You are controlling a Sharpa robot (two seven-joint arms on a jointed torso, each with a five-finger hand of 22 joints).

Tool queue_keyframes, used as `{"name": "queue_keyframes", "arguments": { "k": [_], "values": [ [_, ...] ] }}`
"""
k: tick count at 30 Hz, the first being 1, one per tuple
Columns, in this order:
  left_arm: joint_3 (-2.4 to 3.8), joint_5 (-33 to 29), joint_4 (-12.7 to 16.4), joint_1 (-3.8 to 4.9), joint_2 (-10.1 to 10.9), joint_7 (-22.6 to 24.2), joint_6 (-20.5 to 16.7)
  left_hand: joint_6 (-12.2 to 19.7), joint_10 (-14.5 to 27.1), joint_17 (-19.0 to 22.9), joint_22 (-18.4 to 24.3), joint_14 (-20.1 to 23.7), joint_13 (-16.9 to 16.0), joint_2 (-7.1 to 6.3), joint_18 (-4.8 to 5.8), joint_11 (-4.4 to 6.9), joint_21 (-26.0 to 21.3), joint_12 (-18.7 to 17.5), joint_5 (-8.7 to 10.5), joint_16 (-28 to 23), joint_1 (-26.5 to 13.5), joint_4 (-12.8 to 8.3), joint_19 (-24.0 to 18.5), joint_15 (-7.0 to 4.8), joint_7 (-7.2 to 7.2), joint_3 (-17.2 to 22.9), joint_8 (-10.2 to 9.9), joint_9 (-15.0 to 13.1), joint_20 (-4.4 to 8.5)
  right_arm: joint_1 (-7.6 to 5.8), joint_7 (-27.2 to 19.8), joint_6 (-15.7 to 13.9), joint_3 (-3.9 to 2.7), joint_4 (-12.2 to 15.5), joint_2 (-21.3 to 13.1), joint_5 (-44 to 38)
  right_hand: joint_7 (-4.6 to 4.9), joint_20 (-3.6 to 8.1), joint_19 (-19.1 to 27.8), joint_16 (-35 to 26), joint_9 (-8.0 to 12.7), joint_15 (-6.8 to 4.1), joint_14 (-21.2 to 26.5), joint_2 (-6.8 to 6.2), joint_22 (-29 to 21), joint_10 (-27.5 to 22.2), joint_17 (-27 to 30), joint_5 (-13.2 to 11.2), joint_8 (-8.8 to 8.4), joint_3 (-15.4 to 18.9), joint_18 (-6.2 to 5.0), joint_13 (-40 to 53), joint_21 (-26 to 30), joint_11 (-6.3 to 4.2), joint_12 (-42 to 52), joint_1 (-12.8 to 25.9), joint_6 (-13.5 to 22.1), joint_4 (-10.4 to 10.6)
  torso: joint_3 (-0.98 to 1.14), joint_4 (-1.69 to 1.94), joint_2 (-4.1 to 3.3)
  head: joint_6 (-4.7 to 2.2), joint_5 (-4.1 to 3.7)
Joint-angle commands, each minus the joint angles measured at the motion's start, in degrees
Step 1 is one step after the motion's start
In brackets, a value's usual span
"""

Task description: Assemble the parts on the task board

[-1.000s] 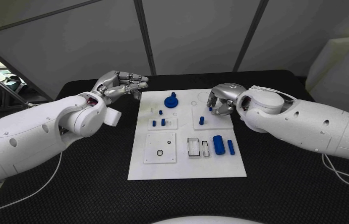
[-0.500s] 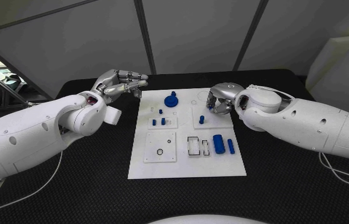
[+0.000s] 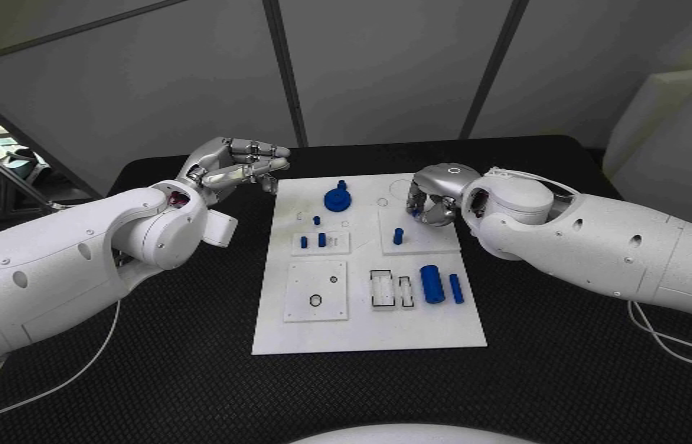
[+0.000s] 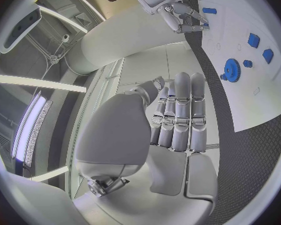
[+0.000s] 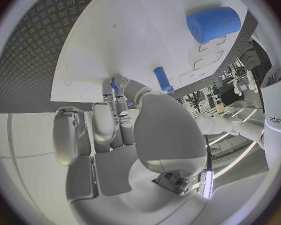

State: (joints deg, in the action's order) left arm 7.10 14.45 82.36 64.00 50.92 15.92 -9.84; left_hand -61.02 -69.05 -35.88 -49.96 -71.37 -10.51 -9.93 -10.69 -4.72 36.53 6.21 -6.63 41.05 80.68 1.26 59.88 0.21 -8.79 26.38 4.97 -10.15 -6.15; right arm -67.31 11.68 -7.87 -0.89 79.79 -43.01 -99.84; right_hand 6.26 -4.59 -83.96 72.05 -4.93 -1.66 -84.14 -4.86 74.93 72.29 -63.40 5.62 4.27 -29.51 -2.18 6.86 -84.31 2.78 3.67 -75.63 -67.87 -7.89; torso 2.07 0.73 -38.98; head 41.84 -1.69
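Note:
The white task board (image 3: 371,319) lies mid-table. On it are a blue gear (image 3: 338,200) at the far end, short blue pegs (image 3: 313,241) on a small plate, one peg (image 3: 400,234) right of them, and two blue cylinders (image 3: 443,286) side by side. My right hand (image 3: 437,194) hovers over the board's far right part, fingers curled down; in the right wrist view its fingertips (image 5: 115,92) pinch a small blue part (image 5: 113,83) close to a standing peg (image 5: 162,79). My left hand (image 3: 231,169) hangs off the board's far left corner, fingers nearly straight and holding nothing.
The black table (image 3: 173,344) spreads around the board. Two white insert plates (image 3: 317,291) and a framed slot (image 3: 384,290) sit on the board's near half. The left wrist view shows the gear (image 4: 231,69) beyond my left hand (image 4: 178,120) and my right hand (image 4: 181,17) farther off.
My right hand has held still over the board's far right part; the blue piece seen below its fingers a second ago is now tucked under them. The left hand has hardly moved.

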Motion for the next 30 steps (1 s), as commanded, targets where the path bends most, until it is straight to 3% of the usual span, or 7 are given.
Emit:
{"name": "queue_keyframes", "arguments": {
  "k": [1,11,17,22,30],
  "values": [
    [0.08,-0.5,-0.1,0.06,0.0,0.6,0.6,-0.1,0.3,0.1,0.1,0.2,-0.1,0.49,0.24,-0.17,0.0,0.3,-0.21,-0.3,0.2,-0.2,0.3,0.07,-0.08,-0.2,-0.3,-0.1,-0.16,0.11,0.5,-2.8,0.11,0.8,-0.7,-0.3,0.17,0.25,-2.3,0.3,0.0,-0.25,-1.4,0.31,8.4,0.5,0.1,0.5,-0.23,-0.7,0.40,0.0,-0.5,0.08,-0.1,0.1,-0.4,-0.1,0.03,-0.02,0.05,-0.05,-0.01],
    [0.07,-0.5,-0.5,0.06,-0.2,0.5,0.2,-0.1,0.4,0.2,0.1,0.3,-0.2,0.54,0.25,-0.21,-0.2,0.3,-0.30,-0.5,0.2,-0.3,0.2,0.09,-0.11,-0.3,-0.4,-0.1,-0.18,0.07,0.3,-7.6,-0.15,4.3,-3.1,0.3,0.20,0.24,-2.6,0.4,0.0,-0.22,-1.4,0.05,8.9,0.6,0.2,0.7,-0.28,-1.4,0.53,-0.1,-0.9,0.11,-0.1,0.5,-0.6,-0.3,-0.01,0.06,0.09,-0.45,-0.06],
    [0.06,-0.5,-0.7,0.06,-0.3,0.4,0.2,0.0,0.4,0.2,0.2,0.3,-0.2,0.56,0.26,-0.24,-0.2,0.3,-0.37,-0.7,0.1,-0.3,0.2,0.12,-0.15,-0.3,-0.4,-0.1,-0.19,0.05,0.4,-8.8,-0.98,7.4,-4.7,0.9,0.19,0.23,-2.6,0.4,0.0,-0.22,-1.4,-0.10,9.1,0.7,0.3,0.8,-0.29,-1.6,0.57,-0.2,-1.0,0.10,-0.1,0.8,-0.7,-0.3,-0.06,-0.10,0.06,-0.58,0.14],
    [0.05,-0.5,-0.8,0.06,-0.6,0.3,0.3,0.0,0.4,0.2,0.2,0.3,-0.2,0.56,0.26,-0.24,-0.2,0.3,-0.37,-0.7,0.1,-0.3,0.2,0.12,-0.15,-0.3,-0.4,-0.1,-0.19,0.05,0.1,-10.2,-1.80,11.3,-6.1,2.0,0.16,0.22,-2.8,0.4,-0.1,-0.23,-1.4,-0.21,9.4,0.8,0.3,0.8,-0.29,-1.8,0.65,-0.2,-1.2,0.08,-0.1,0.9,-0.8,-0.4,-0.03,-0.03,0.06,-0.61,0.19],
    [0.02,-0.5,-1.2,0.06,-1.6,0.4,0.5,0.1,0.5,0.3,0.2,0.3,-0.2,0.56,0.26,-0.27,-0.3,0.2,-0.43,-0.8,0.1,-0.3,0.2,0.15,-0.19,-0.4,-0.5,-0.1,-0.20,0.09,-1.7,-11.3,-2.18,16.9,-4.8,5.1,0.15,0.23,-2.9,0.5,0.0,-0.25,-1.4,-0.33,9.5,0.8,0.3,1.0,-0.34,-2.2,0.68,-0.3,-1.3,0.07,-0.1,1.0,-0.8,-0.5,-0.07,0.15,-0.02,-0.54,1.10]
  ]
}}
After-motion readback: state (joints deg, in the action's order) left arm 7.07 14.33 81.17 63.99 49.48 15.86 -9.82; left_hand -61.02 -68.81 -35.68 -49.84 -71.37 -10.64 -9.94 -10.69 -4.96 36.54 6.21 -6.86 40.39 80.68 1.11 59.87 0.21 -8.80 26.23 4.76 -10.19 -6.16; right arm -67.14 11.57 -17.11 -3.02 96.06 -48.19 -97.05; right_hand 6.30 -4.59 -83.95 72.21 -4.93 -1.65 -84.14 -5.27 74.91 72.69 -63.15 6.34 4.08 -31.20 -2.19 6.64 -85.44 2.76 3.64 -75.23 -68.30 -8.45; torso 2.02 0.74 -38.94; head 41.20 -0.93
